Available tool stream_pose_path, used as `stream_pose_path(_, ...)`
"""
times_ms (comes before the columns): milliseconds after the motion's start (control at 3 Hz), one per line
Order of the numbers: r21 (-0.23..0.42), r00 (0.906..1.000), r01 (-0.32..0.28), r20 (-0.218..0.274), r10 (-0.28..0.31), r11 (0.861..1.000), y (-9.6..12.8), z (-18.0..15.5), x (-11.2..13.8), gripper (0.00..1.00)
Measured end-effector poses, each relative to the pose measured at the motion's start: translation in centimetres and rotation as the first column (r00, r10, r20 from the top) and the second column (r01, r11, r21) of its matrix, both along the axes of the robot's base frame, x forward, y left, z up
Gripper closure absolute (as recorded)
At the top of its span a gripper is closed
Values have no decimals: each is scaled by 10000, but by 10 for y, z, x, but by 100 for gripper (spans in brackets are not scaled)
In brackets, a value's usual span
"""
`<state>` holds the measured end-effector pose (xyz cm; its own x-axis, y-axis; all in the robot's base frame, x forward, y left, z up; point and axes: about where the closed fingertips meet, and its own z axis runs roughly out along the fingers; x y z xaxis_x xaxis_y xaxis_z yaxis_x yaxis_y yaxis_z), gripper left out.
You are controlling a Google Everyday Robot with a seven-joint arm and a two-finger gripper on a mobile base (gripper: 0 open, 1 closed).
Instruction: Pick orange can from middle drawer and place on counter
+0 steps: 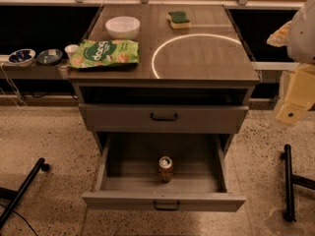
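The middle drawer (162, 201) is pulled out. The orange can (165, 169) stands upright inside it, near the front wall, with open floor on both sides. On the table (197, 58), a bowl (122, 26) and a green bag (105, 53) crowd the left side. The hand (294, 104) hangs by the right edge of the view, partly cut off; it is open.

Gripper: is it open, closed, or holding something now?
Gripper: at the right edge, open. The orange can stands in the middle drawer.

Counter (206, 58) matt wood-grain; can (166, 169) glossy metal; drawer (162, 199) matt grey; bag (104, 53) shiny; bowl (122, 27) smooth; floor (49, 136) speckled stone; gripper (294, 109), right edge, pale matt plastic
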<state>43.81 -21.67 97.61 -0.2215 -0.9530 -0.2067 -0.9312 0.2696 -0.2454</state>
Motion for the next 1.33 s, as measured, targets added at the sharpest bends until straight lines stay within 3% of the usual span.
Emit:
stream_pose_path(333, 2, 10000, 0, -1, 0, 10000, 0, 0, 0, 0)
stream_pose_path(667, 683, 9992, 101, -384, -75, 9976, 2, -48, 4, 0)
stream_pose_path(1000, 1796, 9973, -249, -640, 370, 9834, 17, -123, -11, 0)
stream_pose_path(1333, 1808, 9978, -220, -576, 329, 9833, 19, -151, -15, 0)
